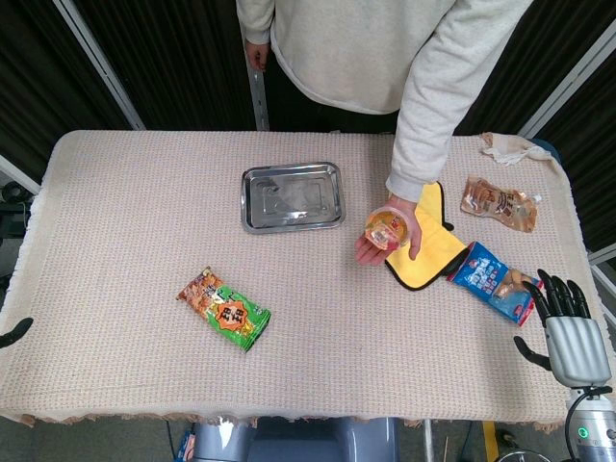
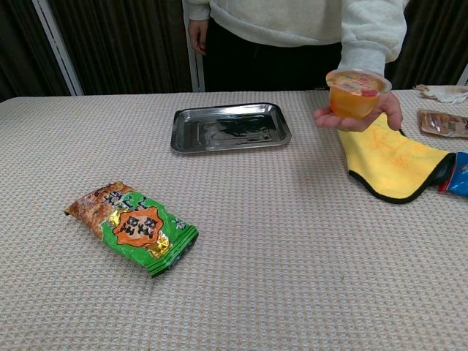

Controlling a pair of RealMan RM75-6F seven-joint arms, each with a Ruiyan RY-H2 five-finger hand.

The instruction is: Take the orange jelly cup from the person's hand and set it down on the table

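Note:
The orange jelly cup [image 1: 390,229] [image 2: 355,93] rests upright on the person's open palm [image 1: 383,243] [image 2: 360,117], held out above the table at centre right. My right hand [image 1: 566,327] hovers at the table's right front corner, fingers spread and holding nothing, well right of the cup. It does not show in the chest view. Only a dark tip of my left hand [image 1: 13,332] peeks in at the left edge of the head view; its fingers are hidden.
A steel tray [image 1: 292,196] [image 2: 229,126] lies at centre back. A yellow cloth [image 1: 428,252] [image 2: 395,162] is under the person's hand. A green snack packet [image 1: 223,308] [image 2: 133,227], a blue packet [image 1: 491,279], a brown pouch [image 1: 497,203] and a crumpled cloth [image 1: 510,148] also lie on the table.

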